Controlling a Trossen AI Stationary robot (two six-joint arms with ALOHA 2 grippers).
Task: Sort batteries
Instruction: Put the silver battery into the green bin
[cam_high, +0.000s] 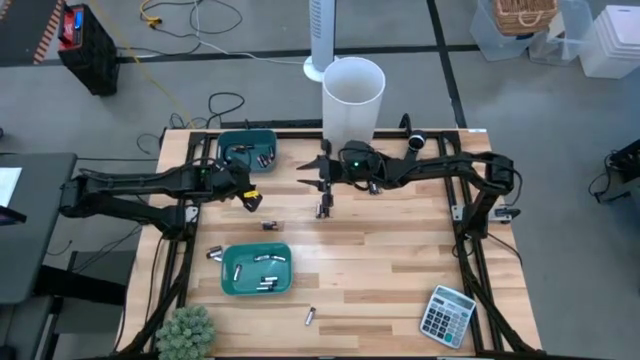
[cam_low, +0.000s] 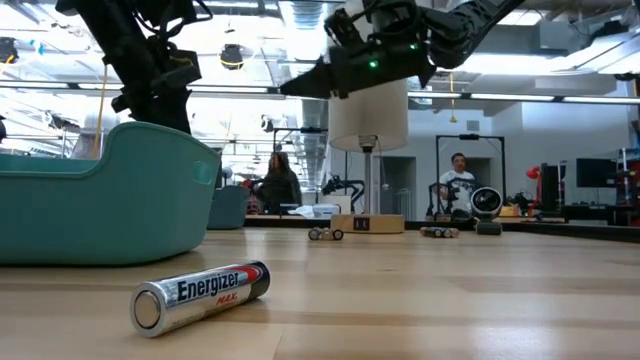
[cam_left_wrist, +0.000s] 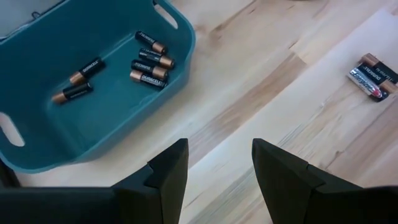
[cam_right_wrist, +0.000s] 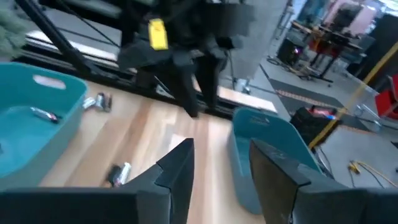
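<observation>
Two teal bins stand on the wooden table: the far bin (cam_high: 272, 140) (cam_left_wrist: 106, 118) holds several dark batteries (cam_left_wrist: 149, 65), the near bin (cam_high: 226, 272) several silvery ones (cam_high: 265, 283). Loose batteries lie flat on the wood (cam_high: 269, 226) (cam_high: 213, 253) (cam_high: 310, 316), one of them close to the low camera (cam_low: 200, 295). My left gripper (cam_high: 253, 203) (cam_left_wrist: 214, 165) hovers open just near-side of the far bin, with nothing between its fingers. My right gripper (cam_high: 308, 170) (cam_right_wrist: 221, 165) hangs open above the table's middle, right of the far bin, also with nothing between its fingers.
A tall white cylinder (cam_high: 353, 95) stands at the far edge. A calculator (cam_high: 447, 315) lies at the near right corner, a small plant (cam_high: 185, 330) at the near left. Bare wood stretches across the right half. People (cam_low: 458, 180) show in the room behind.
</observation>
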